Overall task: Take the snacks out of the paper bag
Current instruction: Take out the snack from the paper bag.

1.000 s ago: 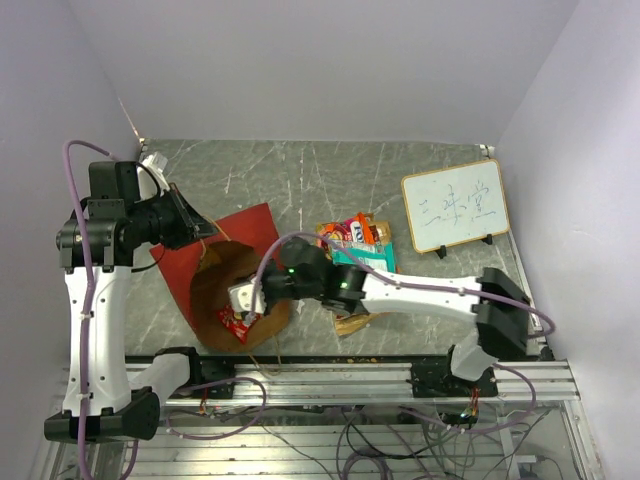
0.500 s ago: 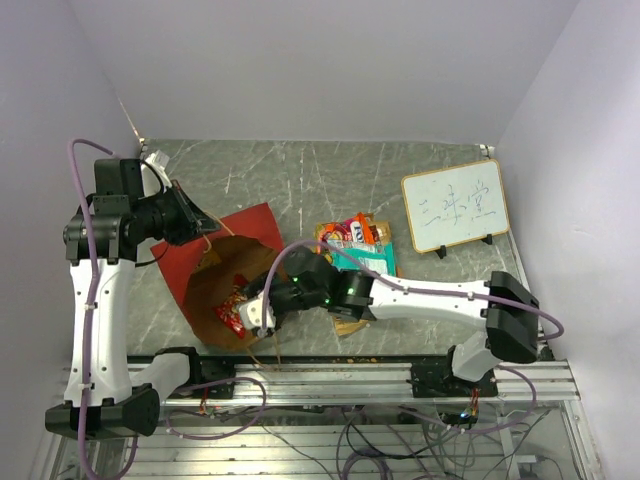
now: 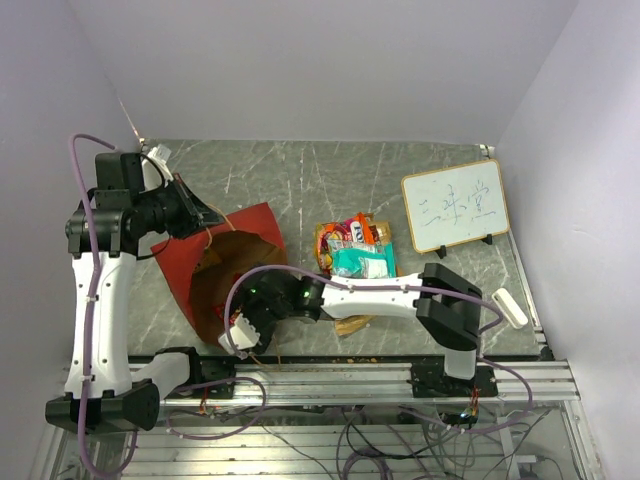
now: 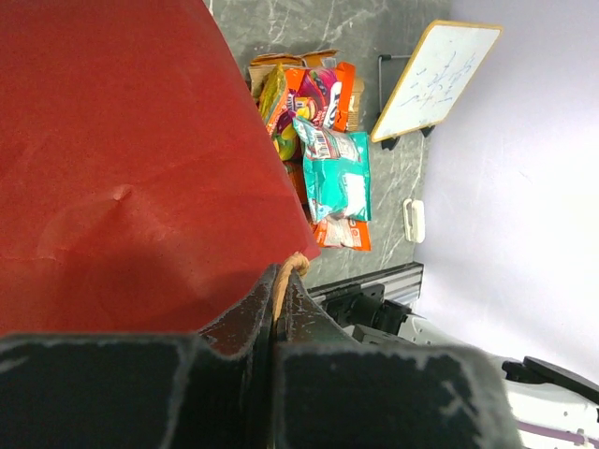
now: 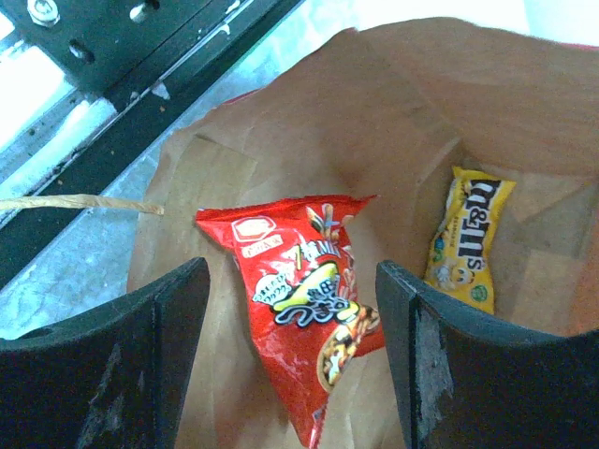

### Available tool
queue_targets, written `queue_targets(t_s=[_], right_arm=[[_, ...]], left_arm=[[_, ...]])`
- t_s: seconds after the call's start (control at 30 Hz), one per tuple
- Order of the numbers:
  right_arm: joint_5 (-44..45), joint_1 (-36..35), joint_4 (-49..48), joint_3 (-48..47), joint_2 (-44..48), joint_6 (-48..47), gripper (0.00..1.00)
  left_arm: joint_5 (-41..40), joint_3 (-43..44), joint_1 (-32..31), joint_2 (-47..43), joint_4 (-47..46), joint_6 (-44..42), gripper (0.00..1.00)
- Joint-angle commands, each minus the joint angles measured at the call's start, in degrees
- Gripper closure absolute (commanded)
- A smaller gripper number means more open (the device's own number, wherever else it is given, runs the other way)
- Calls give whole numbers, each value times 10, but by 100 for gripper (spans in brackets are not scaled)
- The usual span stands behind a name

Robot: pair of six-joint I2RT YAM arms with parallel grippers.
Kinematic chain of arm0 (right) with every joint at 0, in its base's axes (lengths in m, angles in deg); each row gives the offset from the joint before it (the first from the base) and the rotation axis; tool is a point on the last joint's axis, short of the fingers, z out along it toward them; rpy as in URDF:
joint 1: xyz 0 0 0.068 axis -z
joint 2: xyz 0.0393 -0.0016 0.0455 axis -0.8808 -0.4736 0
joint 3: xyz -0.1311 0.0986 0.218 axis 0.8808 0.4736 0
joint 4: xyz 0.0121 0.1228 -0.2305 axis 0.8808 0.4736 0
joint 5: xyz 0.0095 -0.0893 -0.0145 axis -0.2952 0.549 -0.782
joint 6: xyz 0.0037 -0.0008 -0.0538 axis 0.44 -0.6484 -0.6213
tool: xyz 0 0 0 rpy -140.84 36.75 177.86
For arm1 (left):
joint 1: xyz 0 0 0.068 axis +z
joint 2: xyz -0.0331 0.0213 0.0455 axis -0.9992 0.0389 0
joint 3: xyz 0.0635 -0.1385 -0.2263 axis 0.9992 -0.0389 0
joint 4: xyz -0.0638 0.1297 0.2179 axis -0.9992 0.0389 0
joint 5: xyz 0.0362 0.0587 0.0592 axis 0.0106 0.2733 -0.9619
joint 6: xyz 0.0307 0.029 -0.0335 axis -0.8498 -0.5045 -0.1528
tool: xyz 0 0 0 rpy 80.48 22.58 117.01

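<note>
Left gripper (image 4: 278, 313) clamping paper bag (image 4: 122, 159) by twine handle (image 4: 292, 267), holding mouth open. Right gripper (image 5: 292, 281), jaws apart, hovering over red packet (image 5: 304, 327) inside bag's near end; yellow packet (image 5: 468, 238) lying deeper. Best descending straight, pinching packet only, not lining.

paper bag (image 3: 230, 265) left on table (image 3: 300, 180); inside it, M&M's packet (image 5: 468, 241) lies right of bigger packet (image 5: 304, 313) in right wrist view; snack pile (image 3: 357, 250) just right of bag, whiteboard (image 3: 455, 210) further right
</note>
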Motion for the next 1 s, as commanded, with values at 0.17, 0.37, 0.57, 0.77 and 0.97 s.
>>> queue_targets(t_s=[0.17, 0.37, 0.57, 0.77, 0.97], right_arm=[[13, 1, 24, -51, -62, -43, 30], [44, 4, -7, -44, -98, -25, 32], [64, 12, -22, -32, -113, 5, 46], [76, 15, -42, -21, -113, 35, 67], [78, 17, -44, -17, -84, 45, 91]], left_arm=[[30, 25, -2, 7, 2, -23, 93], [46, 4, -2, 4, -16, -18, 93], [57, 4, -2, 20, -10, -28, 93], [60, -16, -2, 16, -29, -18, 93], [55, -2, -2, 28, -30, -18, 93]])
